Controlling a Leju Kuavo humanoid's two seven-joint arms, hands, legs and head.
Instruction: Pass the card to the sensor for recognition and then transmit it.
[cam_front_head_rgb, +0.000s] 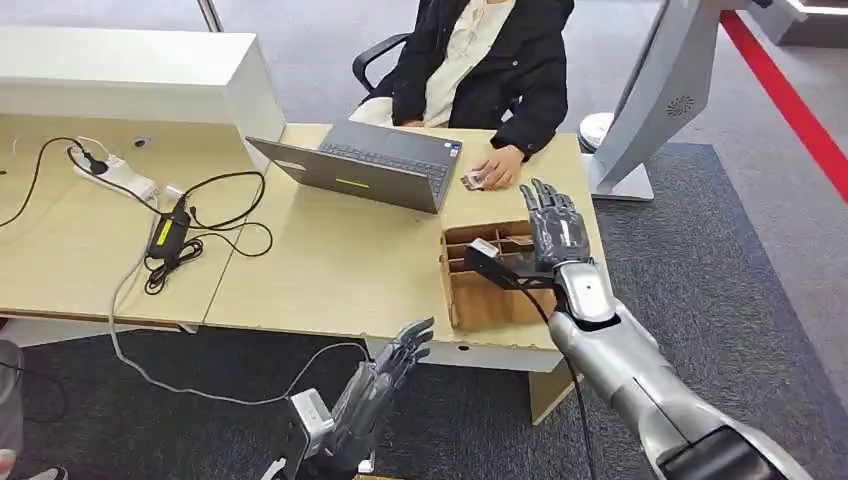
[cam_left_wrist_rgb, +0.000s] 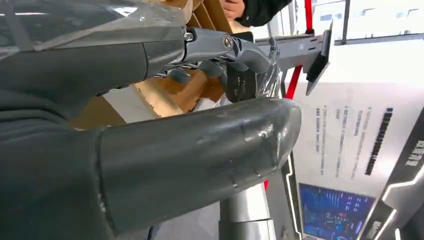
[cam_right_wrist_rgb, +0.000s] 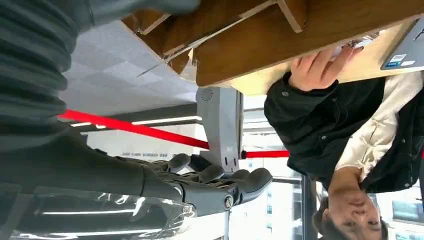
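Right hand: the right hand (cam_front_head_rgb: 556, 228) is raised over the far right part of the desk (cam_front_head_rgb: 330, 270), with its fingers stretched out and apart, and it holds nothing.
Left hand: the left hand (cam_front_head_rgb: 385, 385) hangs lower, in front of the near edge of the desk, fingers straight and spread, palm empty.
Cardboard box: a brown cardboard box (cam_front_head_rgb: 480, 290) with dividers lies on the desk directly under the right hand and reaches toward its wrist.
Card: a small pale object (cam_front_head_rgb: 473, 180) lies on the desk just beyond the fingertips of the right hand, under the hand of a person (cam_front_head_rgb: 500, 165); whether it is the card, the views do not allow to tell.
Person: a person in a dark jacket (cam_front_head_rgb: 480, 60) sits across the desk, beyond the right hand.
Laptop: an open grey laptop (cam_front_head_rgb: 365, 165) stands beyond the left hand, to the left of the right hand.
Sensor stand: a grey stand (cam_front_head_rgb: 655, 95) rises from the floor beyond and to the right of the right hand.
Cables: a power strip (cam_front_head_rgb: 115, 177) and black cables (cam_front_head_rgb: 185, 235) lie on the desk far to the left of both hands.
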